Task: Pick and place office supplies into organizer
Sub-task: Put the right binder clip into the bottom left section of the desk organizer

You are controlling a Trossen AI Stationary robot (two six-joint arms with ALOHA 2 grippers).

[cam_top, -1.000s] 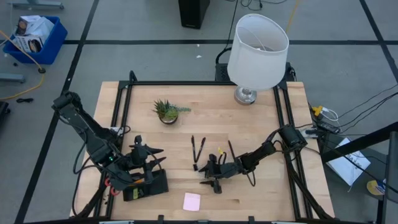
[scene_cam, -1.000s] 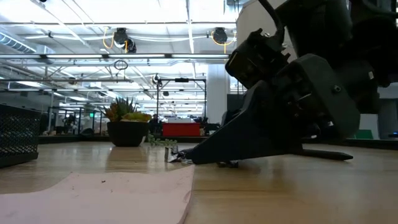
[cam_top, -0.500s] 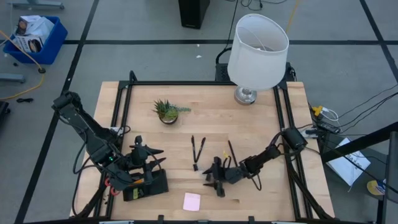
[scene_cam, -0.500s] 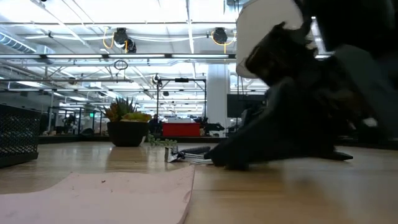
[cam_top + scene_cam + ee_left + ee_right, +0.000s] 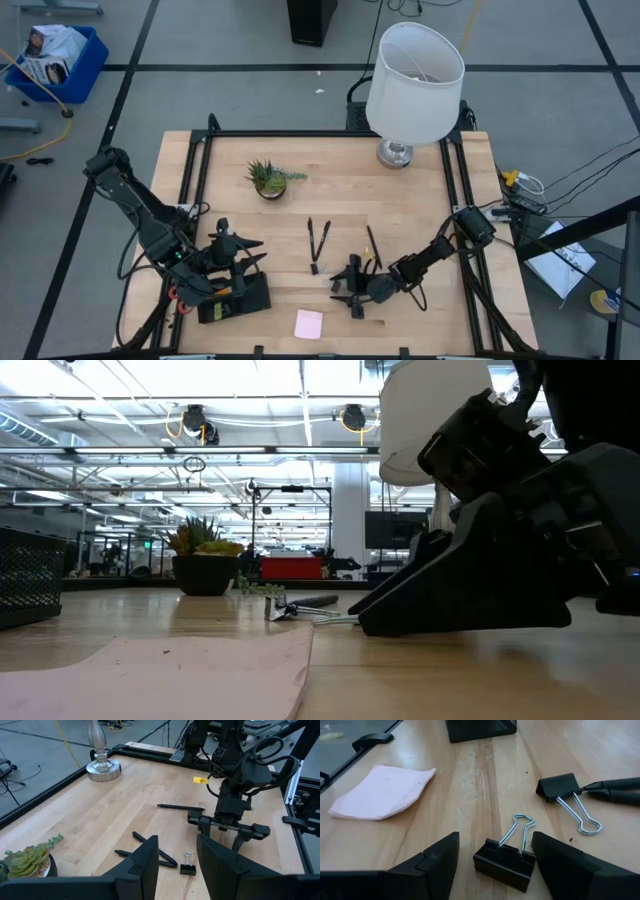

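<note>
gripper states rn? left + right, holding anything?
Left gripper: open, empty, above the organizer.
Right gripper: open, empty, straddling a binder clip on the table.

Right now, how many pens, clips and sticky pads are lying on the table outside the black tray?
Black pens: 3
Black clips: 2
Pink sticky pad: 1
Total: 6
</note>
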